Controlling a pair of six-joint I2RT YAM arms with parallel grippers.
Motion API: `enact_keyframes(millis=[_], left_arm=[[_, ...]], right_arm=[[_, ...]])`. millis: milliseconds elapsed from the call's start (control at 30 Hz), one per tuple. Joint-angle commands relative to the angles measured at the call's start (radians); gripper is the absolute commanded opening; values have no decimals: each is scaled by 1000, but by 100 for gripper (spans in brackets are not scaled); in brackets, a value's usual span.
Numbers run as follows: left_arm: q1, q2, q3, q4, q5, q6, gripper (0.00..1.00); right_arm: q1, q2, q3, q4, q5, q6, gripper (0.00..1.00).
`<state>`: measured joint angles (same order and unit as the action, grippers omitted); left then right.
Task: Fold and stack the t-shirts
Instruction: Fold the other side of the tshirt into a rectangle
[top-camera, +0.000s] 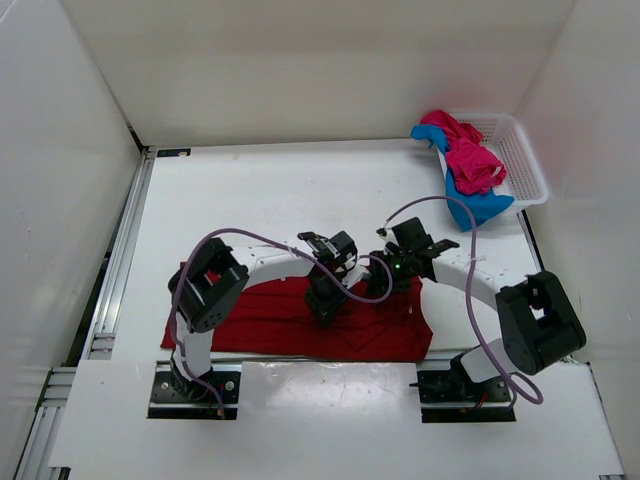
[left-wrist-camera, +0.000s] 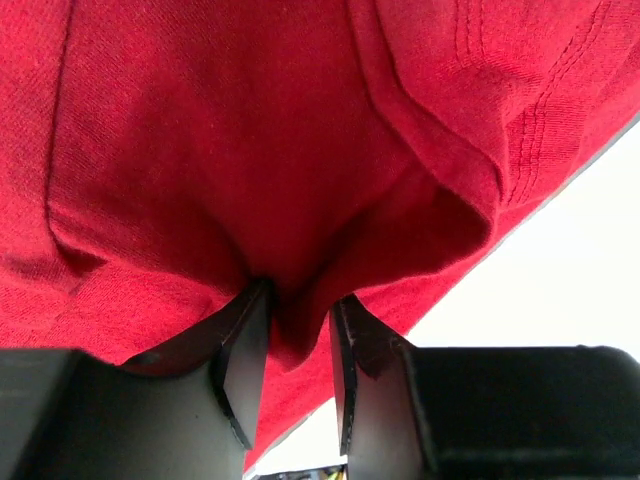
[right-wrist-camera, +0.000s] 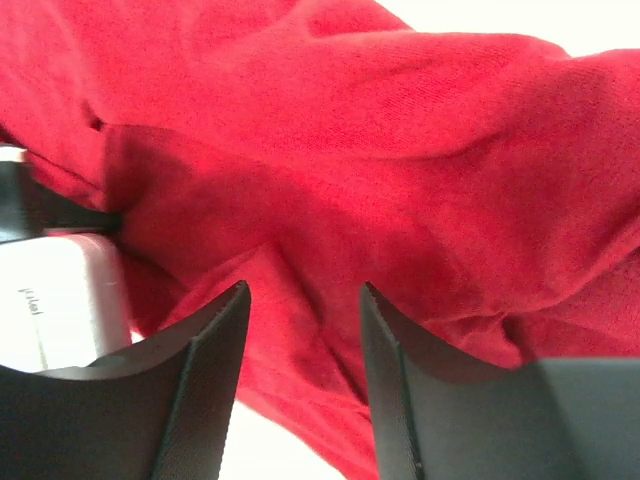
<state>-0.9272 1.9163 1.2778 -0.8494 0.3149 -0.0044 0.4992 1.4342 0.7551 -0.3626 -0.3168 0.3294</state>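
Top view: dark red shirt (top-camera: 280, 325) lies spread flat across the 6 o'clock part of the white surface (top-camera: 270, 190), just ahead of both arm bases, long side running 9 to 3 o'clock. Its 3 o'clock end looks rumpled, w/ creases near the corner.

L gripper (top-camera: 325, 312) points down onto the middle of the shirt's width, about mid-length. R gripper (top-camera: 388, 285) sits just to its 3 o'clock side, down near the shirt's 12 o'clock edge; the two are near each other but apart.

L wrist view: L gripper (left-wrist-camera: 300, 300) has its fingers (left-wrist-camera: 245, 350) part-open w/ a narrow gap. A loose fold of the red shirt (left-wrist-camera: 250, 150) sags into that gap; cloth isn't pinched tight, so no real hold. Stitched hem runs at 1 to 2 o'clock, bare surface beyond it at 3 to 4 o'clock.

R wrist view: R gripper (right-wrist-camera: 300, 290) has fingers (right-wrist-camera: 205, 360) apart, wider than the L pair, nothing clamped btwn them. Bunched red cloth (right-wrist-camera: 400, 150) fills the view past the tips.

Other two shirts are at the surface's 1 to 2 o'clock corner: pink shirt (top-camera: 470, 155) heaped over the 9 o'clock rim of the white mesh basket (top-camera: 525, 160), blue shirt (top-camera: 470, 205) under it, hanging out onto the surface at the basket's 7 o'clock side.
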Motion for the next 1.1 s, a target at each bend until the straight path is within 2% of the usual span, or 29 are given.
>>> enact_keyframes(millis=[0,100,200,267,367,467,567,933,1067], left_arm=[[21,7,0,-4,21,4,41],[68,7,-9,-4,87,4,39],[114,-11,-9,-4,177,4,41],[136,-34,-9,-4,210,4,43],[136,-92,-43,39,210,4,44],[136,-143,-55,75,224,4,44],[136,-143,-46,84,243,4,44],[166,-96,-46,84,270,4,44],[195,-96,-37,20,248,4,45]], right_arm=[[38,15,-10,51,-73,-52,54],[38,34,-20,62,-64,-52,61],[38,34,-30,73,-108,-61,63],[38,-23,-54,86,-82,-46,63],[15,-218,-91,163,-39,8,65],[15,-337,-112,174,-15,26,67],[15,-379,-135,185,-47,36,68],[90,-324,-244,238,-19,13,63],[110,-278,-244,238,25,13,63]])
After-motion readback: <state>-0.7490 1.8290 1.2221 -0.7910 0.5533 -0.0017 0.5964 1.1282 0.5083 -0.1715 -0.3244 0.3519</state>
